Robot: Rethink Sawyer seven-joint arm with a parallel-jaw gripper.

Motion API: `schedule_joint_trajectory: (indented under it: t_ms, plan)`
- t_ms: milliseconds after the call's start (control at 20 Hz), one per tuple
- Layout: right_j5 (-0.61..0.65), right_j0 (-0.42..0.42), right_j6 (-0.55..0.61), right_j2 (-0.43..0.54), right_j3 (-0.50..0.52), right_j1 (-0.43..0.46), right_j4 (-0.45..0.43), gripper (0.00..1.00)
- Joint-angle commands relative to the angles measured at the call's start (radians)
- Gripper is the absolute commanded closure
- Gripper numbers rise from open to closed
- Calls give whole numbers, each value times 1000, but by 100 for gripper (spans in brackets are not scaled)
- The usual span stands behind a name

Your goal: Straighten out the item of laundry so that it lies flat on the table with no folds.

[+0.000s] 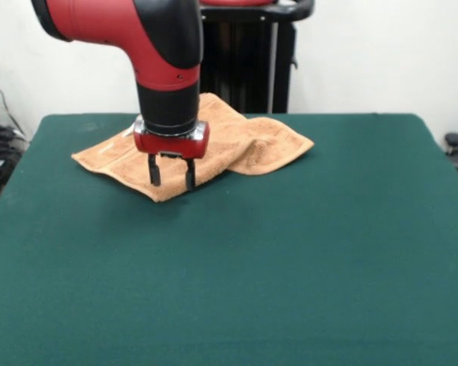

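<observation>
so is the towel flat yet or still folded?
Still folded. The towel has a doubled-over right part with a raised fold by the gripper, whose fingers stand apart.

Orange-tan towel [252,145], dk green table [290,267], red/blk arm [149,46]

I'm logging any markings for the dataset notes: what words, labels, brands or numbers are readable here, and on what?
None can be read.
Towel: no legible label or print.
Arm and gripper: plain red and black, no lettering visible.
Table: plain green cloth, no markings.
</observation>
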Motion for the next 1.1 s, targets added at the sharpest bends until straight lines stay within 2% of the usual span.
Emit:
schedule_joint_trajectory:
  t_ms: [50, 700, 1100]
  plan:
    - [76, 16, 48, 55, -23, -5, 1, 0]
    - [67, 13, 46, 51, -37, 14, -6, 0]
    - [7, 34, 72, 25, -98, 113, -25, 0]
